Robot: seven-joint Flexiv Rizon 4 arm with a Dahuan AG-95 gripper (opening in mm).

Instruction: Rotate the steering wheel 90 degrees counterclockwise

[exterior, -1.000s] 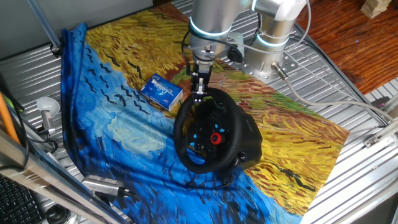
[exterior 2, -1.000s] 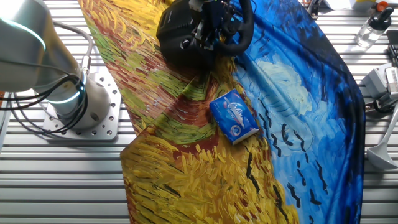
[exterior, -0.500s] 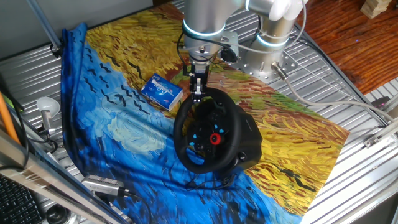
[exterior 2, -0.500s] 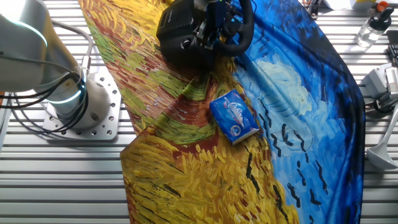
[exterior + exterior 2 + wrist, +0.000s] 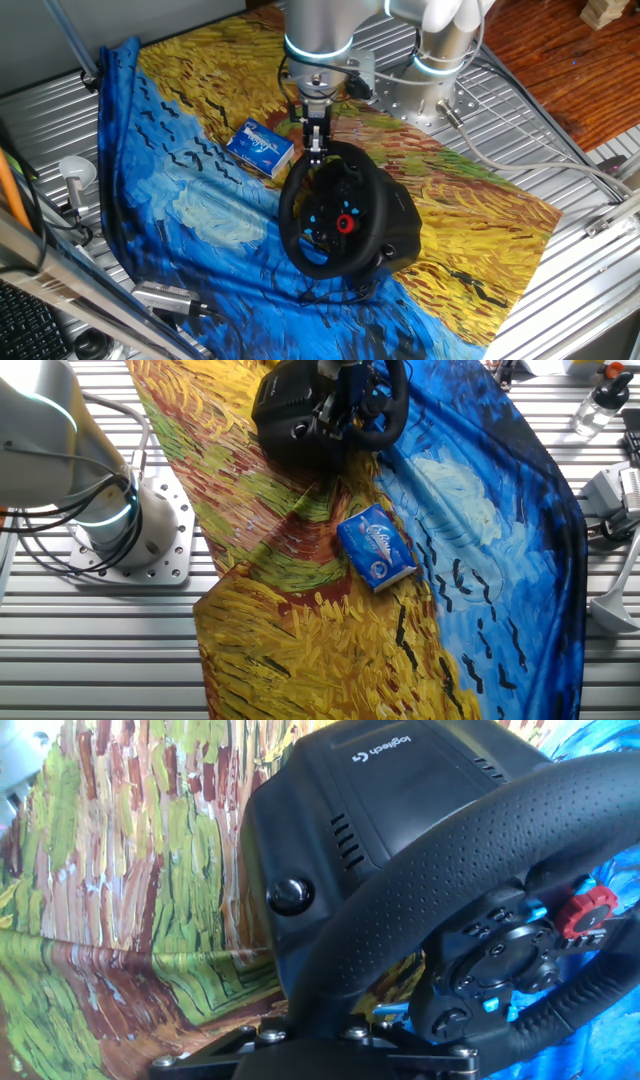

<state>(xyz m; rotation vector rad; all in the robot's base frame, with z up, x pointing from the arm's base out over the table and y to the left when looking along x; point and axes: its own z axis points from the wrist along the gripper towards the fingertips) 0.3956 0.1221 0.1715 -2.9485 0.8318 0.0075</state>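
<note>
The black steering wheel stands tilted on its bulky black base on the painted cloth. Its hub shows a red round button and small blue buttons. My gripper comes down from above and is shut on the top of the rim. In the hand view the textured rim runs down between my gripper's fingers, with the base behind it and the red button at the right. In the other fixed view the wheel sits at the top edge.
A small blue-and-white box lies on the cloth just left of the wheel; it also shows in the other fixed view. The arm's mounting base stands behind the wheel. Cables and gear line the left table edge.
My wrist has shifted slightly left above the top of the rim. The red hub button has moved a little left with it.
</note>
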